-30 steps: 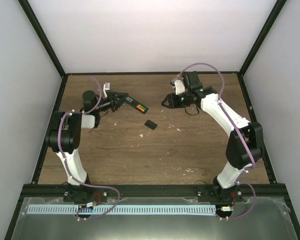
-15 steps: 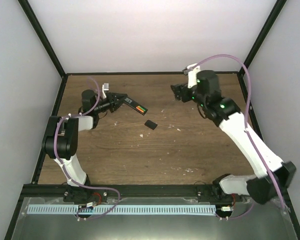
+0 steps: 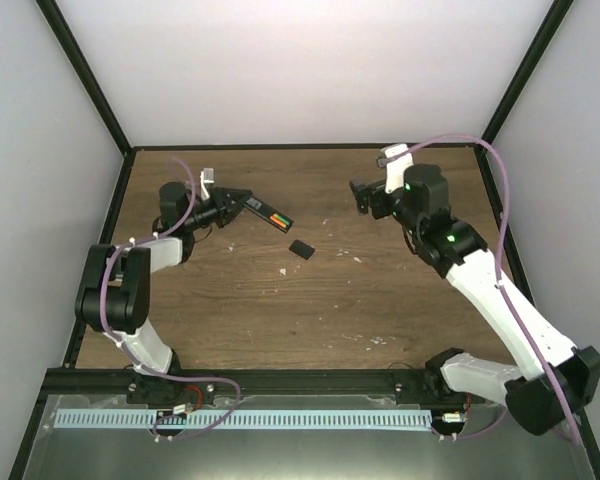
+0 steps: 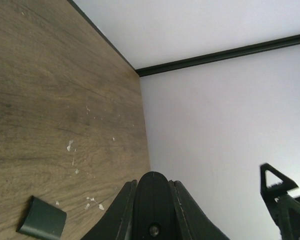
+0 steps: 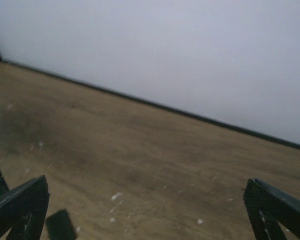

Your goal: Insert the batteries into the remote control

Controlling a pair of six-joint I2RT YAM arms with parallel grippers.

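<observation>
Your left pincer [image 3: 242, 204] is clamped on one end of the remote [image 3: 270, 212], at about 11 o'clock from the middle of the surface [image 3: 280, 320]. The left wrist view shows the black body pinched tight between both fingers [image 4: 119, 217]. The remote's free end points toward 4 o'clock. The batteries [image 3: 279, 216] show there as an orange-and-green patch in its open bay. Pincer, remote and batteries sit where they were a second ago. Only the left arm's elbow has slid out, toward 8 o'clock.

Your right arm has changed far more. A second ago its elbow was folded up above the base. Now the arm is stretched long, with the elbow swung down into the 4 o'clock corner by the near rail. The right pincer [image 3: 360, 196] has drawn back from the remote toward 3 o'clock. It now sits at about 1 o'clock from the surface's middle, well apart from the remote. Its wrist view shows the two sides spread wide with nothing between them.

The small black cover [image 3: 301, 249] lies flat near the middle, at 5 o'clock from the remote's free end, and has not moved. Pale chips [image 3: 284, 271] dot the wood near it.
</observation>
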